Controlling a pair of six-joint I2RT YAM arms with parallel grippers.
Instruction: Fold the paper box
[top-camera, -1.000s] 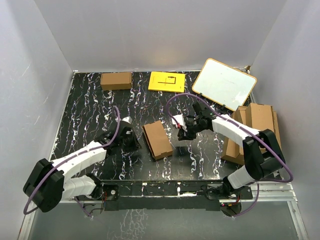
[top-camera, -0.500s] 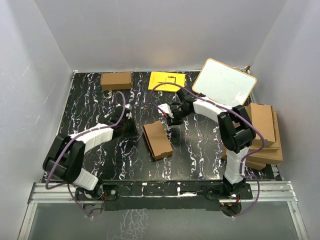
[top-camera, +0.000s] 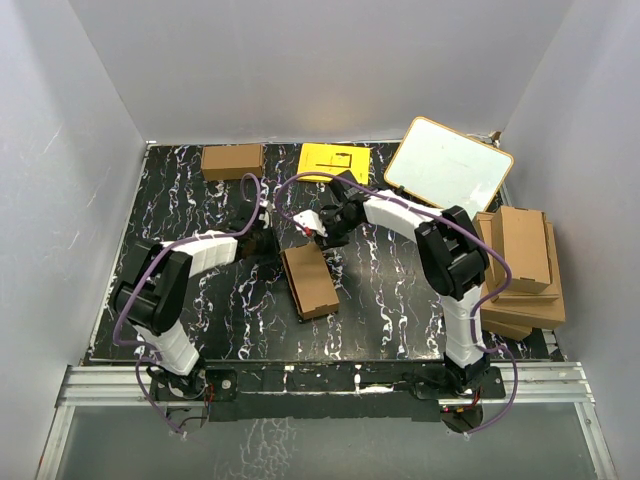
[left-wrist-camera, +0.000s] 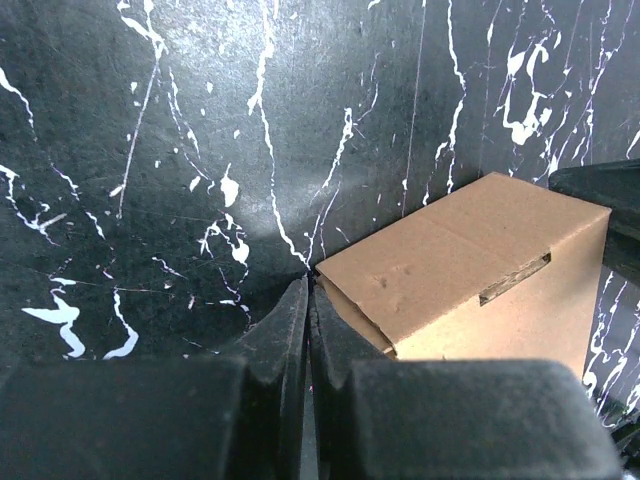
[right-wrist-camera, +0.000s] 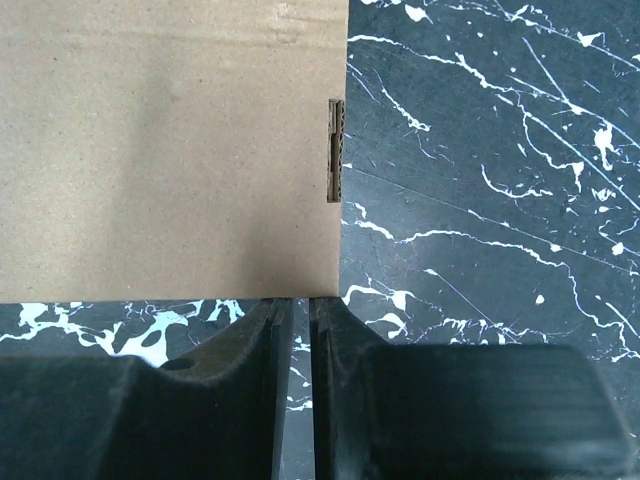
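Lying flat-topped near the middle of the black marbled table (top-camera: 400, 295), the paper box (top-camera: 312, 283) has the left gripper (left-wrist-camera: 309, 292) fully closed and empty at one corner, while the right gripper (right-wrist-camera: 300, 308), narrowed to a thin slit, grips nothing just beside another edge.

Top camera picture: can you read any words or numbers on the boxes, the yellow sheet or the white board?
No words or numbers can be read anywhere.
Yellow sheet: only thin dark lines, too small to tell if they are writing.
White board: blank.
Box, small carton, cardboard pile: plain brown, no print.
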